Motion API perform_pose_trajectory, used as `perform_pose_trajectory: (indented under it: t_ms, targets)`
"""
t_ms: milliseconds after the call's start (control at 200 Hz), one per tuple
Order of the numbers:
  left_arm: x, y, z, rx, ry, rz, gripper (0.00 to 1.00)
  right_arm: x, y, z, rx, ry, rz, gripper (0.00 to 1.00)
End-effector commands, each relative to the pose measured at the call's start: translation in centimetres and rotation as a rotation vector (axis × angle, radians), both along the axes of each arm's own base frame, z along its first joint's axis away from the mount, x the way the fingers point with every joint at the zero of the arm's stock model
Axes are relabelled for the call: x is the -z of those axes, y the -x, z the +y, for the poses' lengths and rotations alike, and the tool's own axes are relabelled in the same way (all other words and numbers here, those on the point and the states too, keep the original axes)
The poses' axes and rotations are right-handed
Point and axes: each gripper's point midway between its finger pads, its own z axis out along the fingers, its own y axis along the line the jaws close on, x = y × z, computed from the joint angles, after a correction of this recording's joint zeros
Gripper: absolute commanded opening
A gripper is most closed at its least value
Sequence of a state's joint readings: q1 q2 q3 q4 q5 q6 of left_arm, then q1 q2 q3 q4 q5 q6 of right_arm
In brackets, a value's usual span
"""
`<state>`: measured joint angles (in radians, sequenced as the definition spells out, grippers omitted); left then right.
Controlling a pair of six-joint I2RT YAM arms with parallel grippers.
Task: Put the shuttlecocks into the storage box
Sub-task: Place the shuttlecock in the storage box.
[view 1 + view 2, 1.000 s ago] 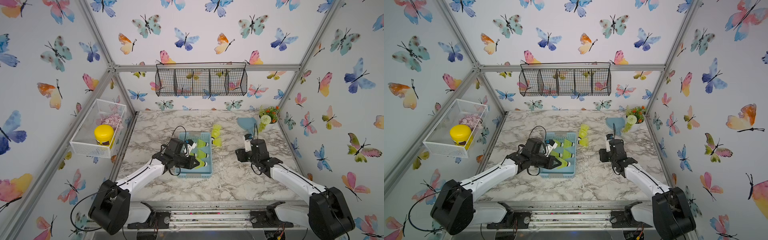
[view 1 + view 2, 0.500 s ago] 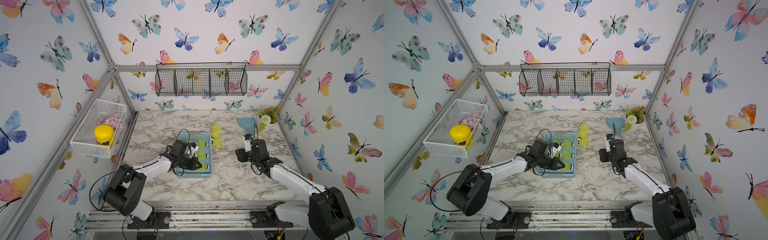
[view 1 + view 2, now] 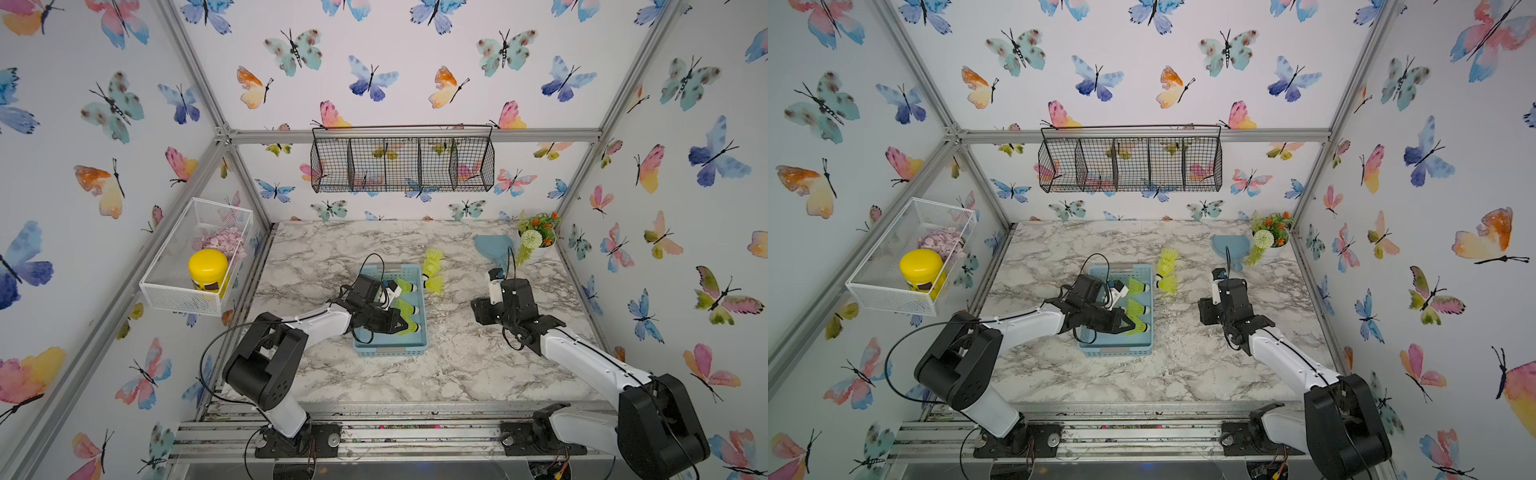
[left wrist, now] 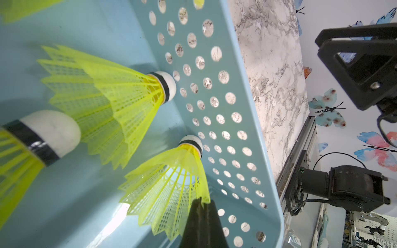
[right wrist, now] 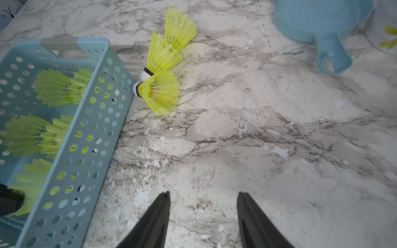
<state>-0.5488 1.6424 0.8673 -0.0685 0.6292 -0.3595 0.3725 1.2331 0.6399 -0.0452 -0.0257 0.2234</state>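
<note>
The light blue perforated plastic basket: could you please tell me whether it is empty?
Not empty: neon yellow-green plastic shuttlecocks lie on their sides inside the light blue basket.

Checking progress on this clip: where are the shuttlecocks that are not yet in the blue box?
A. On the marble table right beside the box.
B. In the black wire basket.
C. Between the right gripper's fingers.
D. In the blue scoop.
A: the loose shuttlecocks lie on the table close beside the storage box; the right gripper is open and empty.
</note>
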Motion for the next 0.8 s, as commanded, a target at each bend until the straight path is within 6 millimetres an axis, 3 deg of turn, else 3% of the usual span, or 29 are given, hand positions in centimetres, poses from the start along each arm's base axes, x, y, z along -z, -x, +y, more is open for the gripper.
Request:
perform_pose_trajectory:
  t_ms: [0, 75, 245, 556, 791]
  targets:
    - [0.1, -0.7, 0.0, -0.005, -0.015, -0.019, 0.00, 0.0, 0.0, -0.3, 0.006, 0.019, 0.008, 0.57]
    - [0.3, -0.7, 0.3, -0.016, -0.030, -0.021, 0.00, 0.0, -0.1, -0.3, 0.006, 0.018, 0.007, 0.57]
    - [0.4, -1.0, 0.6, -0.037, -0.045, -0.034, 0.13, 0.1, 0.0, -0.2, 0.004, 0.016, 0.009, 0.57]
    - [0.0, -1.4, 1.1, -0.071, -0.066, -0.060, 0.23, -0.1, 0.0, -0.1, -0.001, 0.009, 0.010, 0.57]
    - [-1.6, -2.0, 1.9, -0.109, -0.084, -0.128, 0.42, 0.1, 0.0, 0.1, -0.006, 0.006, 0.016, 0.57]
